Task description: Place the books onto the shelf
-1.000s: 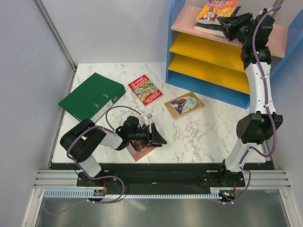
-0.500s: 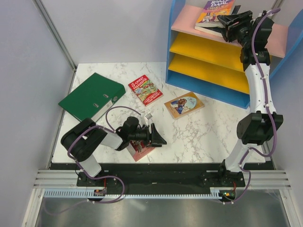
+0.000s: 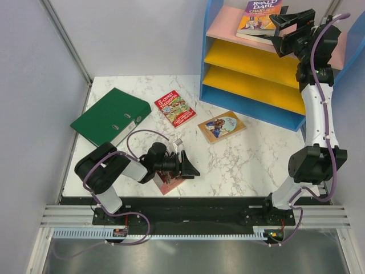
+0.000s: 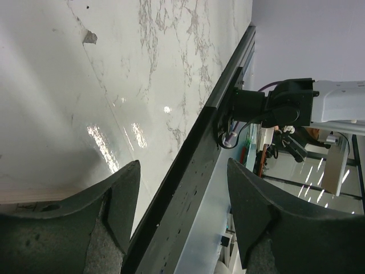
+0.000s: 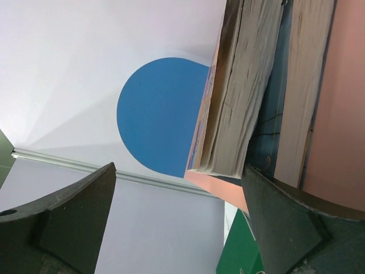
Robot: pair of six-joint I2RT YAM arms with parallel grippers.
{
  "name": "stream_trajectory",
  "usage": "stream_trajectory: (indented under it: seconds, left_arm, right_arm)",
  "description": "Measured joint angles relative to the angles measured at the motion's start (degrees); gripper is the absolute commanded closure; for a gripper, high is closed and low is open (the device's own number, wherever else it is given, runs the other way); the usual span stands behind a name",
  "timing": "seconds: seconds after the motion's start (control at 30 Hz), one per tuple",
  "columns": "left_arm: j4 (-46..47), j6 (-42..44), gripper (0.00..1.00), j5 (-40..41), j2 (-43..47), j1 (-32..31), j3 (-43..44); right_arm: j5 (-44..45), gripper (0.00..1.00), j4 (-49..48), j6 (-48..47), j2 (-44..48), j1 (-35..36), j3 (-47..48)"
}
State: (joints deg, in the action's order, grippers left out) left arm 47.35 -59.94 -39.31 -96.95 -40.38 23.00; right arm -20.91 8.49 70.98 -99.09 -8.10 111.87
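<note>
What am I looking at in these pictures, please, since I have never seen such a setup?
Two robot arms are bolted at the near edge of a marble table. One picture looks down from above; the other two come from a camera on each wrist. On the table lie a green binder, a red book, a tan book and a reddish book partly under the left hand, which is open and empty. The right hand, also open and empty, is up at the shelf beside a purple book lying on its pink top board.
</note>
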Motion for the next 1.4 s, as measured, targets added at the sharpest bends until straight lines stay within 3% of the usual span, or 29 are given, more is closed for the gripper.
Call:
stream_trajectory:
  seconds: [0.43, 0.67, 0.83, 0.93, 1.13, 1.3, 1.4]
  left_arm:
    - [0.3, -0.2, 0.28, 0.2, -0.2, 0.0, -0.9]
    - [-17.6, 4.2, 0.25, 2.0, 4.2, 1.4, 8.7]
    - [-32.6, 8.5, 0.18, 6.8, 12.1, 6.1, 16.6]
    - [-40.3, 10.4, 0.15, 10.8, 15.8, 8.9, 19.2]
    - [-52.3, 11.6, 0.11, 19.3, 19.6, 13.9, 19.6]
    - [-59.0, 11.8, 0.11, 24.4, 17.7, 16.7, 22.1]
    - [-60.9, 12.0, 0.11, 26.4, 13.8, 17.6, 26.6]
  right_arm:
    - [0.3, 0.02, 5.8, -7.1, 10.0, -2.1, -10.2]
    - [0.5, 0.02, 13.6, -20.8, 28.5, -2.1, -31.6]
    - [0.2, 0.02, 16.3, -28.7, 42.8, -0.7, -51.1]
    - [-0.1, 0.02, 17.3, -32.1, 46.7, 0.4, -60.5]
    - [-0.7, 0.02, 17.7, -34.1, 47.1, 1.9, -75.5]
    - [-0.1, 0.02, 13.8, -32.4, 42.6, 6.8, -77.8]
    - [2.1, 0.02, 9.2, -31.3, 36.7, 13.9, -76.5]
